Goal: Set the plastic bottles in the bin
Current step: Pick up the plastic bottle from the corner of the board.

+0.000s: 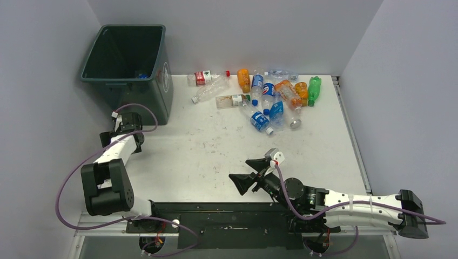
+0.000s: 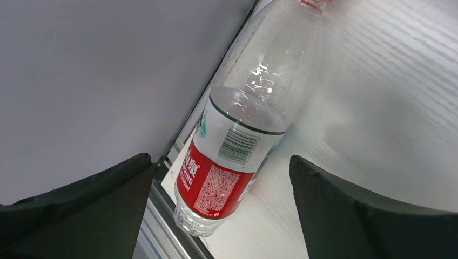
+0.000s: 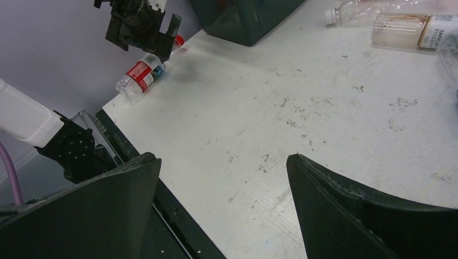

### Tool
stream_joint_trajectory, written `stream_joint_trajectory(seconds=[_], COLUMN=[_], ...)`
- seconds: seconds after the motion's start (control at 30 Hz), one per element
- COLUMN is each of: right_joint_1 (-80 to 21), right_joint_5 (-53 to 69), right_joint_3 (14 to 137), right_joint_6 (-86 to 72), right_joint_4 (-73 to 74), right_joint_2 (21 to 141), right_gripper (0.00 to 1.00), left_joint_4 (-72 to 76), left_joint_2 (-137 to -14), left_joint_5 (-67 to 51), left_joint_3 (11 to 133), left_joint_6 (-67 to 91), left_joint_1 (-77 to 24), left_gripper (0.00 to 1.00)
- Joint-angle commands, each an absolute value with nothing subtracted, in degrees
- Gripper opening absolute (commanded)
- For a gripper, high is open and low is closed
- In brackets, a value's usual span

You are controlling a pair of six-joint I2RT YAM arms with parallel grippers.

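1. Table (image 1: 216,156): the middle is bare, so you have open room there for both arms. The left edge runs close along the wall (image 2: 81,81).
2. Bin (image 1: 161,91): far left, just beyond the left gripper (image 2: 219,161). Lift above the rim before you release.
3. Pile (image 1: 273,97): most bottles lie along the far edge, from near the bin to right of centre.
4. Red-label bottle (image 2: 237,140): lies along the left edge, beside the wall. The left gripper hovers above it, fingers wide, not yet closed. Take it at the label; the wall-side finger has little room.
5. Right gripper (image 1: 247,174): wide, empty, near centre.
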State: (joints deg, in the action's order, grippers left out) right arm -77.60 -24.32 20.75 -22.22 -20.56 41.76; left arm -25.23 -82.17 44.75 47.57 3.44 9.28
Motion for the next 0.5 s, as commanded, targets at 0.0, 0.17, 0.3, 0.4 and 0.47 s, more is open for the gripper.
stream_joint_trajectory(seconds=[0.0, 0.17, 0.3, 0.4, 0.47], right_joint_1=[-77.09, -76.42, -75.60, -75.24, -75.02], right_joint_5=[-24.22, -25.07, -24.55, -24.27, -24.04], right_joint_3=[19.44, 18.46, 18.94, 18.91, 18.61], right_joint_6=[-22.49, -22.49, -22.28, -22.27, -22.60], right_joint_4=[-23.05, -22.68, -22.49, -22.41, -22.31], right_joint_2=[40.03, 39.14, 40.37, 40.60, 40.44], right_gripper=[0.90, 0.90, 0.90, 0.90, 0.90], left_joint_4=[-24.03, -23.08, -24.16, -24.90, -25.21], left_joint_2=[-86.24, -90.28, -93.56, -94.44, -94.94], left_joint_5=[41.01, 39.01, 36.53, 34.30, 33.46], left_joint_3=[49.11, 50.01, 51.05, 51.83, 52.09], left_joint_6=[4.22, 5.32, 5.47, 5.45, 5.38], left_joint_1=[11.30, 12.63, 13.09, 13.36, 13.43], left_gripper=[0.96, 0.98, 0.90, 0.82, 0.74])
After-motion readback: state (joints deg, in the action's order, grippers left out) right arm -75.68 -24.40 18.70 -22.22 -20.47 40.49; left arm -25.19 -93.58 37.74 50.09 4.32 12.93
